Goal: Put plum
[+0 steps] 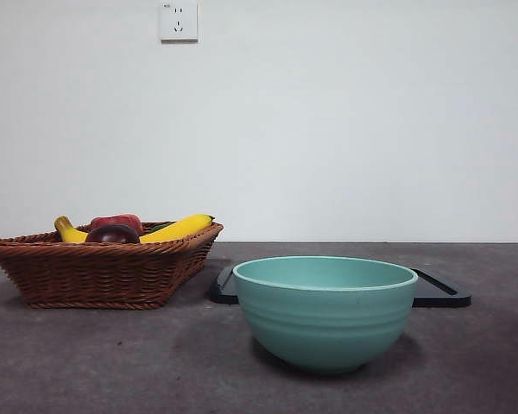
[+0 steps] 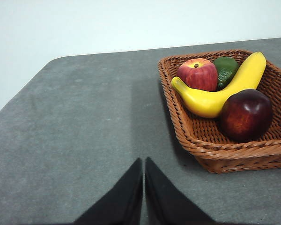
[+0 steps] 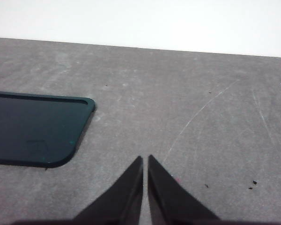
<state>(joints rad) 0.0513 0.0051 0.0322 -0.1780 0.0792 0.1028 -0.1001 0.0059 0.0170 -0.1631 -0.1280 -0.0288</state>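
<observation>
The dark maroon plum (image 2: 246, 115) lies in the wicker basket (image 2: 215, 157), at its near corner; it also shows in the front view (image 1: 113, 234) inside the basket (image 1: 104, 272) at the left. My left gripper (image 2: 144, 161) is shut and empty above the bare table, apart from the basket. My right gripper (image 3: 145, 159) is shut and empty over the table beside the black tray (image 3: 33, 133). Neither arm shows in the front view.
The basket also holds a red apple (image 2: 197, 74), a yellow banana (image 2: 222, 89) and a green fruit (image 2: 225, 69). A teal bowl (image 1: 325, 310) stands front and centre, with the black tray (image 1: 440, 291) behind it. The table's edge (image 2: 18, 96) runs beyond my left gripper.
</observation>
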